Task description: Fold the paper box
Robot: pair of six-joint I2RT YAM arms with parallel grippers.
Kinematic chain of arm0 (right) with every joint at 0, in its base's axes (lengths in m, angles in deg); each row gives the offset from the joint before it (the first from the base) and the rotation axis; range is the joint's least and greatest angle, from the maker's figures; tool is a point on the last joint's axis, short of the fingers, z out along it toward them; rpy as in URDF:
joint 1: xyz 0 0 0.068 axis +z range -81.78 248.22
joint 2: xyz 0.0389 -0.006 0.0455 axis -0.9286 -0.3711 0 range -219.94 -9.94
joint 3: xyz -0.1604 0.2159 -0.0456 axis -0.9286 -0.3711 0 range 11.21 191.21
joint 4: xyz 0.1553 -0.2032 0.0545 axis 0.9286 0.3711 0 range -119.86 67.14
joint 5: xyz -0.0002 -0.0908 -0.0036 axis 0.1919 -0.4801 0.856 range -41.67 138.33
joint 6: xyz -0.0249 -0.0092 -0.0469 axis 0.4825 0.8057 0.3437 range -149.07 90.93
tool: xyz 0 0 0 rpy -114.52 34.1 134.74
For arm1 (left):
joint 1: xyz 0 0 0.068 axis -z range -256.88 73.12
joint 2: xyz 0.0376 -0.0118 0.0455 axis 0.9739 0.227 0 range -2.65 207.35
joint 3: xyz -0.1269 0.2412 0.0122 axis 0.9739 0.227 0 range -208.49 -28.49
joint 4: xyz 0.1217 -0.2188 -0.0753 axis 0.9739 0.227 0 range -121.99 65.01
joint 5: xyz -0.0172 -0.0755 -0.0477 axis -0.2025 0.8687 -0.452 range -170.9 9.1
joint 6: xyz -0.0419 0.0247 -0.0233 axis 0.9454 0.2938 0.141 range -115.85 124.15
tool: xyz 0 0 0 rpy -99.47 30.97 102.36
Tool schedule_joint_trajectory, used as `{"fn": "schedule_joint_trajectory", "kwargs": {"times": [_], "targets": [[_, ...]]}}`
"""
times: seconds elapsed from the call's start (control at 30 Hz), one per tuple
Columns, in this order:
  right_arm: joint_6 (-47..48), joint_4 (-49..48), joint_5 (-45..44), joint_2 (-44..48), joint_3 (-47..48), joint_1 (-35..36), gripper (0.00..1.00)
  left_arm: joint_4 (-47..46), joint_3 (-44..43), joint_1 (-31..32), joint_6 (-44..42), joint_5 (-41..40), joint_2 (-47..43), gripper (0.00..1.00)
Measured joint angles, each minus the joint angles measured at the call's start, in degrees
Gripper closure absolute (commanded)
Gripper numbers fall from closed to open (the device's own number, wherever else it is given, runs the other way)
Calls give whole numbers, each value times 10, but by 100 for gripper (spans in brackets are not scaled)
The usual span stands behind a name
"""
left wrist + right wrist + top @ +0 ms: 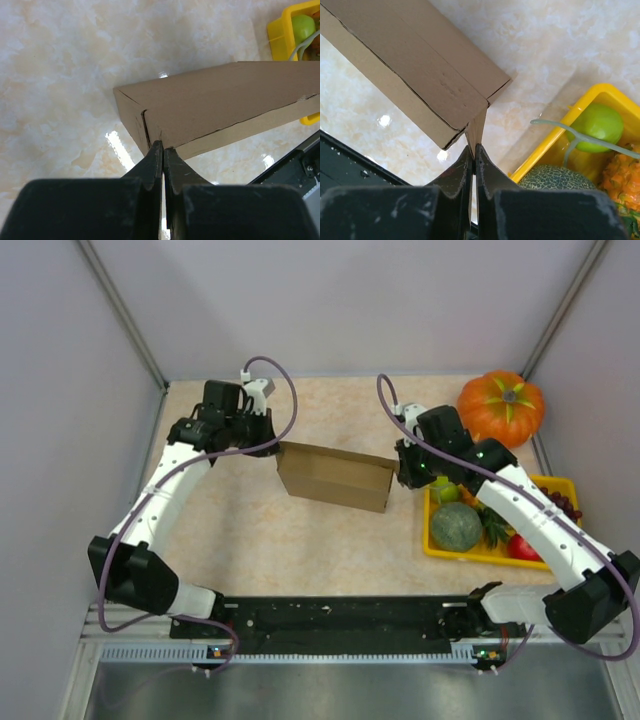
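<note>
Between left fingers (150,172) and right fingers (460,172) — paper box (335,477) | long axis left-right

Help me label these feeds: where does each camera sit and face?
Top external: above and behind, looking down on the table; both arms show.
Left wrist: looks along the left gripper, shut on one end of the paper box.
Right wrist: along the right gripper, shut on the other end.
Shared: the paper box.
</note>
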Motion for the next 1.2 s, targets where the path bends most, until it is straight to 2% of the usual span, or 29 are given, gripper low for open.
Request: {"fn": "schedule_joint_trajectory", "kwargs": {"times": [0.43,1.03,1.2], "targets": [[-9,26,-2,-30,33,0,100,36,-40,-1,20,7,32,100],[2,34,0,-48,50,0,100,25,-28,5,-59,-26,21,100],[3,28,2,-55,52,0,100,46,-41,6,-79,-39,21,100]]}}
